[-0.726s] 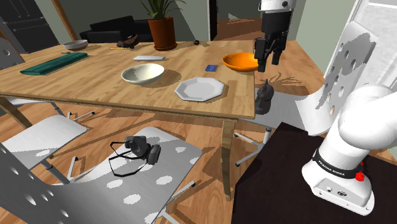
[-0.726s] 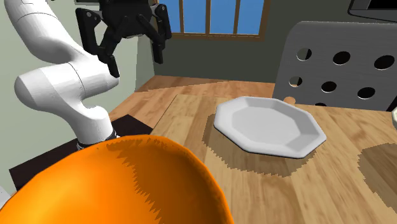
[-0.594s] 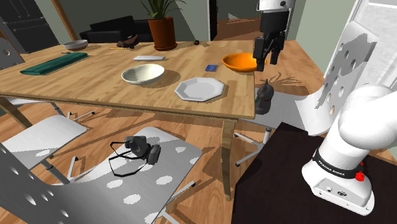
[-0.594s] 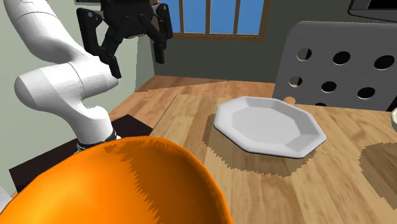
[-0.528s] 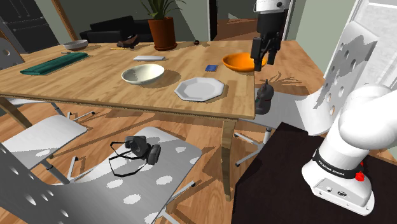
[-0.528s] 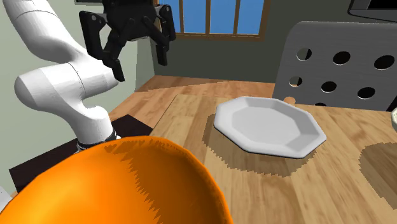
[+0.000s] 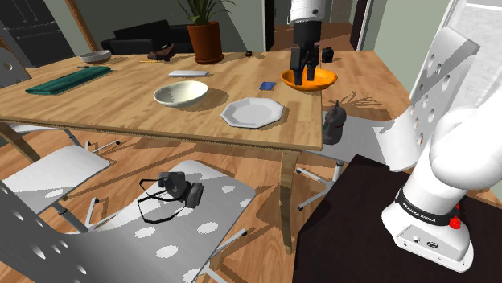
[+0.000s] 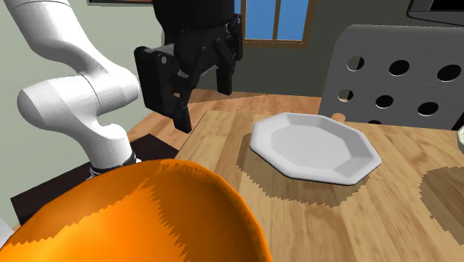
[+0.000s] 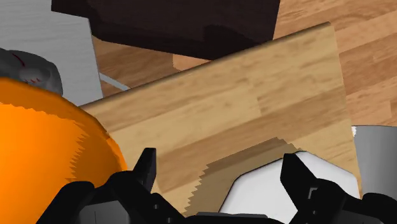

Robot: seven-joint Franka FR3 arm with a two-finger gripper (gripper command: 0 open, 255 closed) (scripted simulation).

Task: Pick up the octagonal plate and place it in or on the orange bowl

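The white octagonal plate (image 7: 253,112) lies flat on the wooden table (image 7: 121,108), near its front edge. The orange bowl (image 7: 315,79) stands further back, near the table's right end. My black gripper (image 7: 304,73) hangs open and empty in the air by the bowl's rim, on the plate's side. In the second exterior view the gripper (image 8: 202,93) hovers above the table's edge, between the orange bowl (image 8: 134,216) and the plate (image 8: 316,147). In the wrist view its fingers (image 9: 143,168) stand wide apart over bare wood, the bowl (image 9: 44,146) beside one and the plate (image 9: 273,184) by the other.
A white round bowl (image 7: 180,94), a small blue thing (image 7: 265,85), a green cloth (image 7: 68,80), a grey bowl (image 7: 95,56) and a potted plant (image 7: 205,36) share the table. Perforated chairs (image 7: 185,209) stand around it; one carries black goggles (image 7: 173,189), another a dark grey object (image 7: 334,122).
The arm has swung towards the shoulder view's left, from beyond the table's right end to a spot beside the orange bowl, closer to the plate. The fingers stay open.
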